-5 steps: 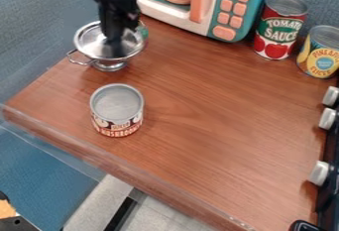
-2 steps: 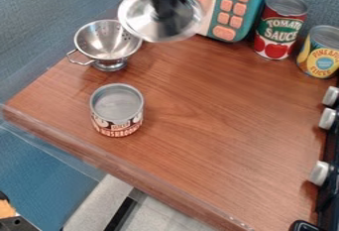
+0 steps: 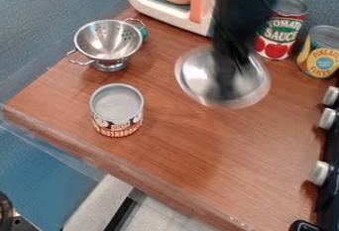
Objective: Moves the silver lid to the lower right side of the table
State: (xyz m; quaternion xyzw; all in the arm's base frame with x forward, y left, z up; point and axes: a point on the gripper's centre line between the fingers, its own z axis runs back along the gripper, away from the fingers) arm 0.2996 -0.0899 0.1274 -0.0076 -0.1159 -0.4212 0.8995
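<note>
The black gripper (image 3: pixel 228 76) hangs over the right half of the table (image 3: pixel 179 155), blurred, coming down from the top edge. Under it is the round silver lid (image 3: pixel 198 79), held up above the wood and slightly tilted, a soft shadow on the table below. The gripper is shut on the lid's top at the middle, and the knob itself is hidden behind it.
A metal colander (image 3: pixel 109 41) stands at the upper left, with a mushroom can (image 3: pixel 117 108) in front of it. Behind are a toy microwave (image 3: pixel 169 9), a tomato sauce can (image 3: pixel 275 39) and a pineapple can (image 3: pixel 322 51). Stove knobs (image 3: pixel 320 173) line the right edge.
The gripper has lifted the lid off the colander and carried it right and toward the camera, past the microwave's front. The colander now stands uncovered; the cans have stayed put.
</note>
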